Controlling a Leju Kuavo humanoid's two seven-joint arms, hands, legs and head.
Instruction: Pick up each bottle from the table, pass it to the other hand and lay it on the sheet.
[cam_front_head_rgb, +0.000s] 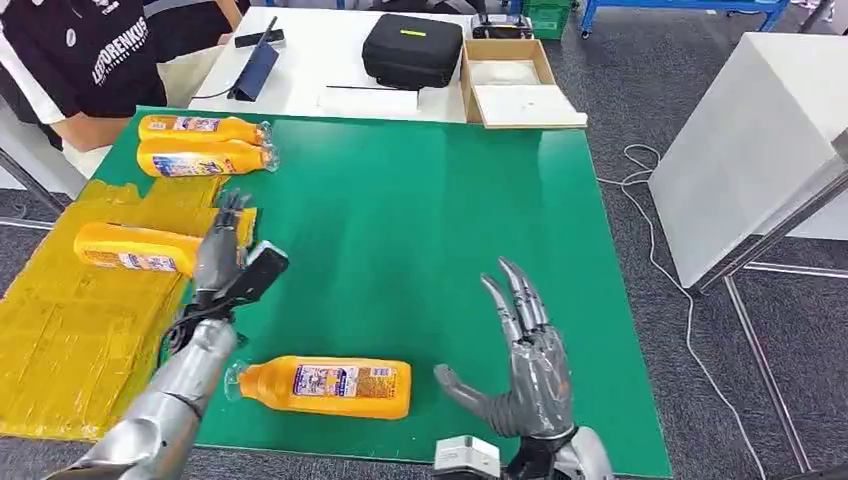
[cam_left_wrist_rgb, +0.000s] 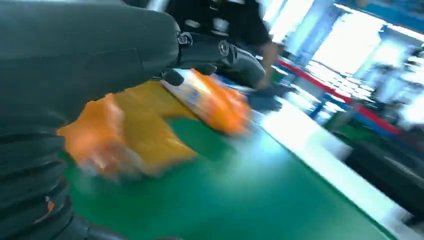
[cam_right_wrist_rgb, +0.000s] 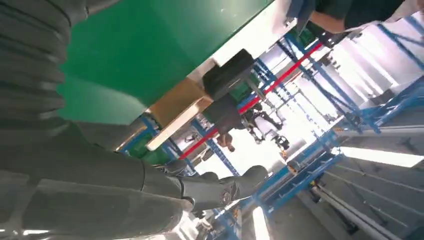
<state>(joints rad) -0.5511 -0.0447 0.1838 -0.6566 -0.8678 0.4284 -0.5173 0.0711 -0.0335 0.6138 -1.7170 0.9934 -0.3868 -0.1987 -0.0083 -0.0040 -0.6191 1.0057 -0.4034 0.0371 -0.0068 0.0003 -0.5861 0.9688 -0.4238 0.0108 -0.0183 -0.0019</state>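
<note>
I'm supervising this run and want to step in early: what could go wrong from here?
1. The left hand hovers open right at the bottle on the yellow sheet; pulling back, it might nudge that bottle.
2. The near bottle lies close to the green mat's front edge; a clumsy grab by the open right hand could roll it off.

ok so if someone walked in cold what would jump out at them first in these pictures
Probably the bright green mat covering the table, with orange bottles scattered on it: one lying at the near edge, two side by side at the far left corner. Next, the two silver hands over the mat, the right hand spread open, the left hand beside a bottle lying on the yellow sheet.
</note>
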